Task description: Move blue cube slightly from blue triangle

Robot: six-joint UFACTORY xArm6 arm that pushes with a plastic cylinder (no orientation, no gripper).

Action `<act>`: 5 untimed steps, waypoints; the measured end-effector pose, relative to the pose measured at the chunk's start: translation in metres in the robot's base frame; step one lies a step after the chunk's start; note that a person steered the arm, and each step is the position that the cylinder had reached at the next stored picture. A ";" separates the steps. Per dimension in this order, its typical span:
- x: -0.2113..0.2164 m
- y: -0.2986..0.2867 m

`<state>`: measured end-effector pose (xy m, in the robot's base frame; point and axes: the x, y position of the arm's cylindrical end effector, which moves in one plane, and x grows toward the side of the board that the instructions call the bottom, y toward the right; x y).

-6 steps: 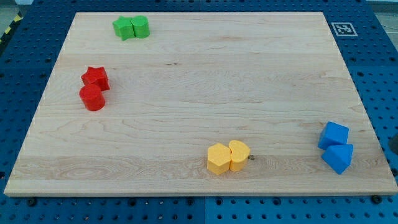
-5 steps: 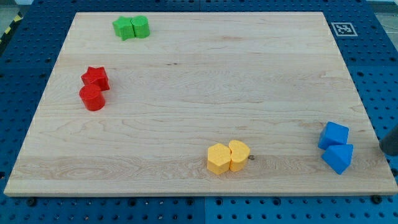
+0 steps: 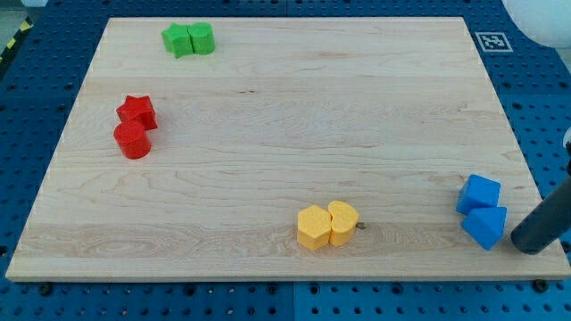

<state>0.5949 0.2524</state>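
The blue cube [image 3: 480,193] sits near the board's right edge, low in the view. The blue triangle [image 3: 486,226] lies just below it, and the two touch. My dark rod comes in from the view's right edge. My tip [image 3: 524,245] rests on the board just right of the blue triangle, a small gap away, and below-right of the blue cube.
A yellow hexagon-like block [image 3: 314,227] and a yellow heart [image 3: 343,222] touch at bottom centre. A red star [image 3: 137,111] and red cylinder [image 3: 132,140] sit at the left. Two green blocks [image 3: 188,39] sit at top left. A marker tag [image 3: 492,41] is at the board's top right.
My rod has come into the view from the right edge and moved left and down, ending close to the blue triangle. No block has moved.
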 end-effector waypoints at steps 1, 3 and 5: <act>-0.020 -0.010; -0.030 -0.028; -0.045 -0.031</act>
